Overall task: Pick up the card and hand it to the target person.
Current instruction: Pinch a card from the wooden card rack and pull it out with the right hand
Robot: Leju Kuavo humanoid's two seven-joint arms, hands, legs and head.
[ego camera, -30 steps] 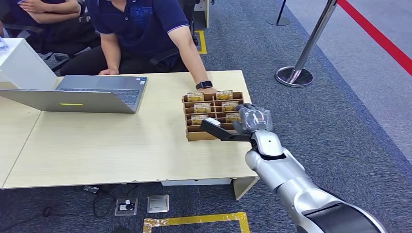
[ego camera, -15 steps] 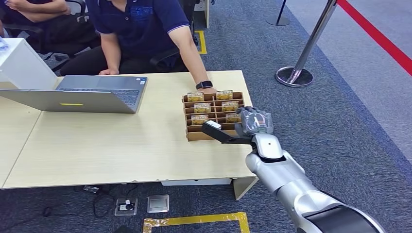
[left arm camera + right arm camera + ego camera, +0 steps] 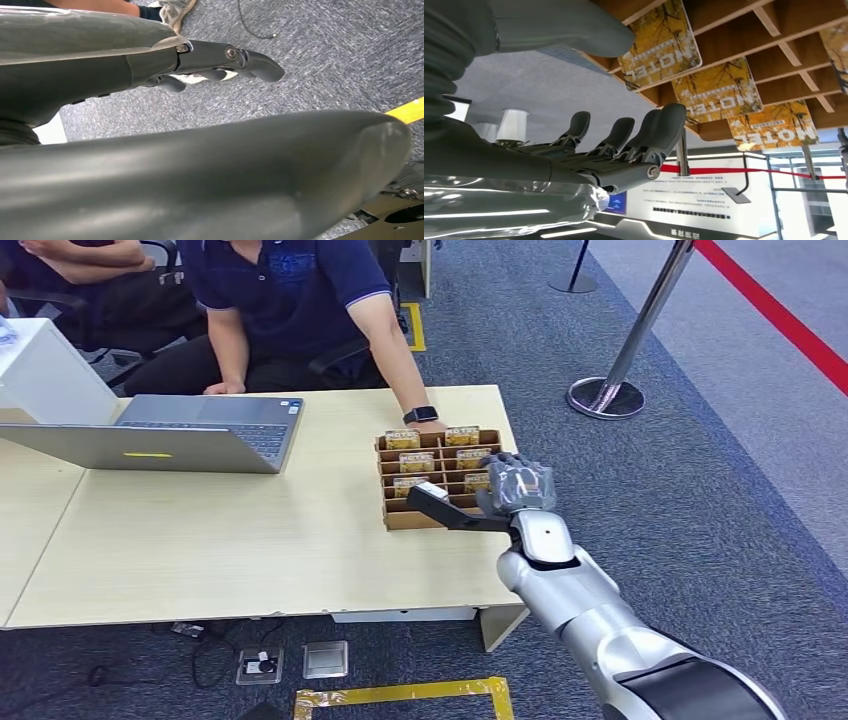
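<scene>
Worktop (image 3: 250, 540): one cardboard card rack (image 3: 432, 480) near its right edge, holding six yellow hotel cards (image 3: 417, 461) upright, in two columns of three. One open laptop (image 3: 170, 430) at left. One seated person (image 3: 290, 300), one hand resting behind the rack. Right hand (image 3: 515, 488) over the rack's right front corner, fingers apart, holding nothing. Left hand (image 3: 220, 62) over carpet, fingers loosely extended, empty.

Head view looks down; right wrist view close, sharing the card rack (image 3: 435, 480)
</scene>
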